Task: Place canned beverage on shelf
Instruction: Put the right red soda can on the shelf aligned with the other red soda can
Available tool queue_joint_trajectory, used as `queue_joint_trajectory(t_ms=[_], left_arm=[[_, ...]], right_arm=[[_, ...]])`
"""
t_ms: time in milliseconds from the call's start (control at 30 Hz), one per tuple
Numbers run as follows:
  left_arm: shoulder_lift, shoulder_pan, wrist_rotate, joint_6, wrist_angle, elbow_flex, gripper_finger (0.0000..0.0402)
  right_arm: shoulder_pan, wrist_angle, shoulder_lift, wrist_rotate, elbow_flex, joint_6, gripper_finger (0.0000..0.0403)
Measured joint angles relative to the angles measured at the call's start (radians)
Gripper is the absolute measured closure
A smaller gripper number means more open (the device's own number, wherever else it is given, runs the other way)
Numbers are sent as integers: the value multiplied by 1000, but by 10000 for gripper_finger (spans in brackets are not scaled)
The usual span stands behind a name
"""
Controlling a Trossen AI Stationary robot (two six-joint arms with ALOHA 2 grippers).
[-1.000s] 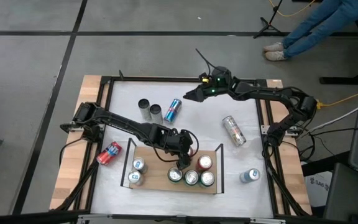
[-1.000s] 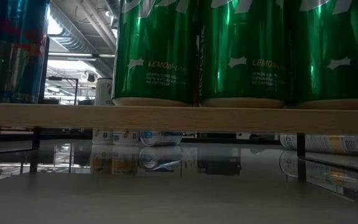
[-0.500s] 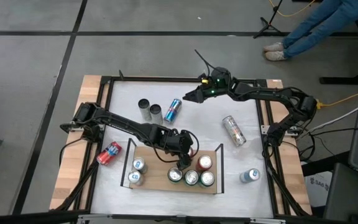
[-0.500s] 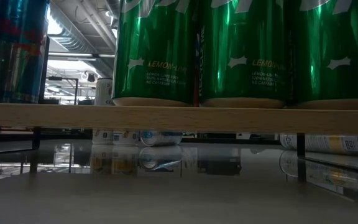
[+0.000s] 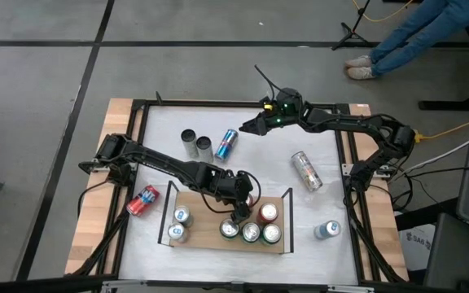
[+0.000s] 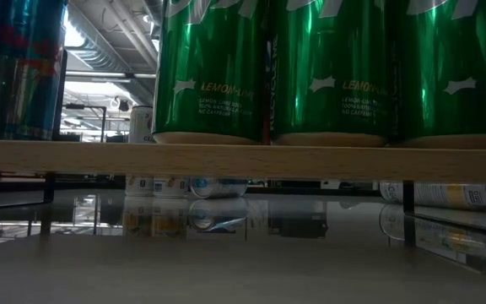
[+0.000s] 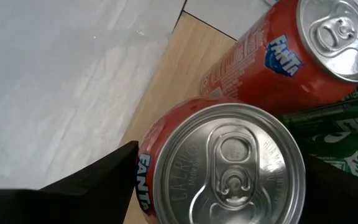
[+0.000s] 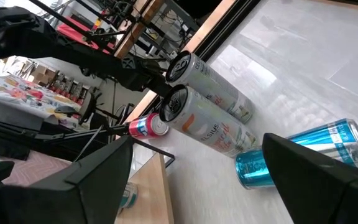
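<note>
The wooden shelf (image 5: pixel 210 236) lies near the table's front edge and shows edge-on in the low view (image 6: pixel 226 156). It carries two pale cans (image 5: pixel 179 224), three green cans (image 5: pixel 251 233) and an orange Fanta can (image 5: pixel 268 213). My left gripper (image 5: pixel 239 213) is over the shelf, shut on a second orange Fanta can (image 7: pixel 229 168), which stands upright beside the first (image 7: pixel 303 50). My right gripper (image 5: pixel 247 126) is open and empty at the far side of the table. A blue can (image 8: pixel 303 155) lies on its side just ahead of it. My left gripper holds the Fanta can by its upper wall, just under the rim (image 7: pixel 143 180). One finger (image 7: pixel 98 183) is on each side of it. The fingers come from above, pointing down. The can is upright over the board's far edge; its bottom is hidden.
Two silver cans (image 5: pixel 196 143) stand beside the blue can (image 5: pixel 226 144). A silver can (image 5: pixel 306 171) lies toward the right, a pale blue can (image 5: pixel 326 230) stands front right, and a red can (image 5: pixel 143 199) lies at the left edge. A person's legs (image 5: pixel 414 32) show beyond the table.
</note>
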Motion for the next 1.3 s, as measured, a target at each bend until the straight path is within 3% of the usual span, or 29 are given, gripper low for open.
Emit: queue_joint_trajectory(t_ms=[367, 733, 1300], left_arm=[[0, 0, 0, 1, 0, 0, 85], [-1, 0, -4, -2, 8, 0, 12], [-5, 37, 15, 11, -26, 102, 14]], right_arm=[[0, 0, 0, 0, 0, 0, 56], [0, 0, 0, 0, 0, 0, 56], [-1, 1, 0, 0, 0, 0, 56]])
